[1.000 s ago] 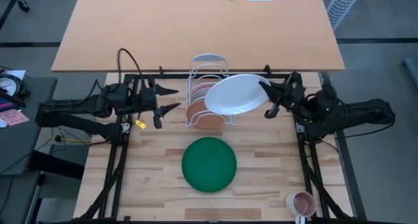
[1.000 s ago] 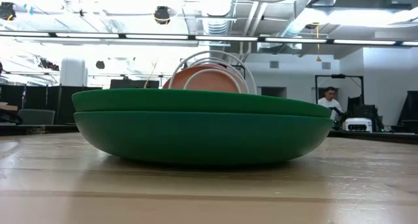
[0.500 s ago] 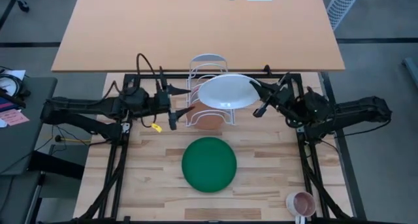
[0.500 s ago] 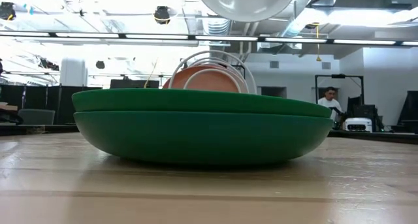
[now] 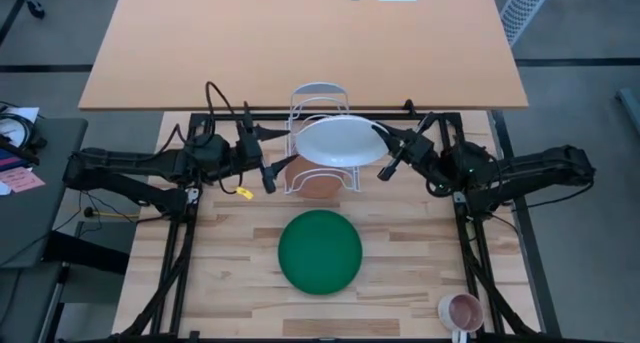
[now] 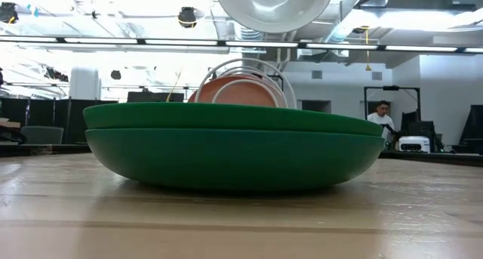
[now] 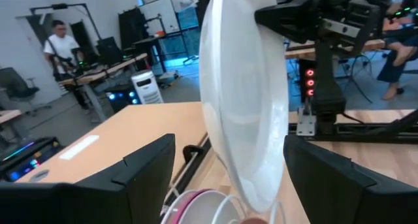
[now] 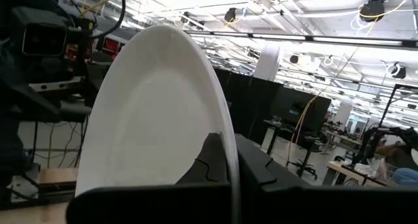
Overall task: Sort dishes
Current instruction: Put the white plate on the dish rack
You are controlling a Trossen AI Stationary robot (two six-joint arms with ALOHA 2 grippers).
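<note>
A white plate [image 5: 340, 143] hangs in the air over the white wire rack [image 5: 318, 101], with my right gripper [image 5: 387, 150] shut on it. A terracotta plate [image 5: 318, 185] and a pink plate [image 7: 194, 208] stand on edge in the rack. Two big green plates lie stacked flat on the wooden table. My left gripper [image 5: 270, 160] stands open just left of the rack. In the left wrist view the white plate [image 7: 245, 100] shows edge-on ahead of the gap between the left fingers, not touching them. My right gripper pinches the white plate's rim [image 8: 225, 145] on the side toward the table's right, one finger [image 8: 258, 168] on each face. The fingers come from the table's right, about level. The plate is lifted clear above the rack, tilted toward standing on edge.
A small pink mug [image 5: 462, 310] stands at the table's near right corner. A large orange tabletop [image 5: 300, 43] lies beyond the far edge. A person [image 6: 381, 117] sits in the room behind. Bare wood lies left and right of the green plates.
My right gripper has carried the white plate toward the table's left, over the rack, and rolled it so the plate stands more on edge. My left gripper has moved toward the table's right, up to the rack, then kept still.
</note>
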